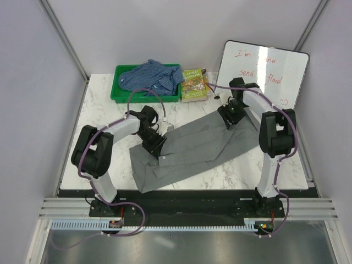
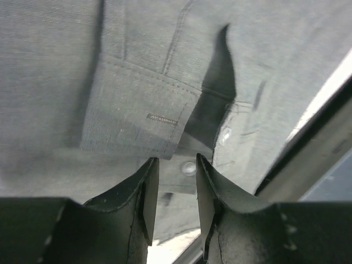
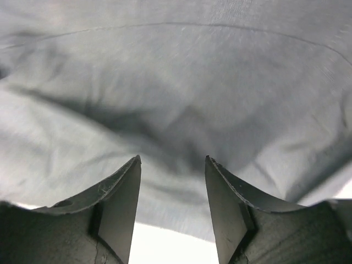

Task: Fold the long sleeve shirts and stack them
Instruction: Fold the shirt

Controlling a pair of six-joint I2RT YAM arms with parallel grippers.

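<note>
The grey long sleeve shirt (image 1: 192,148) lies spread in a diagonal band across the marble table, from near left to far right. The blue checked shirt (image 1: 151,77) is bunched in the green bin. My left gripper (image 1: 155,146) hovers low over the grey shirt's near-left part. In the left wrist view it (image 2: 175,160) is open with nothing between its fingers, and a cuff (image 2: 137,124) with a buttonhole and a button (image 2: 188,168) lie just ahead. My right gripper (image 1: 230,116) is at the shirt's far-right end. Seen from its own wrist it (image 3: 173,159) is open over rumpled grey cloth (image 3: 176,82).
The green bin (image 1: 120,91) stands at the back left. A book (image 1: 193,84) lies beside it, and a whiteboard (image 1: 264,74) leans at the back right. Bare marble (image 1: 242,170) shows near right of the shirt. The table's near edge (image 1: 187,192) runs just below the shirt's lower end.
</note>
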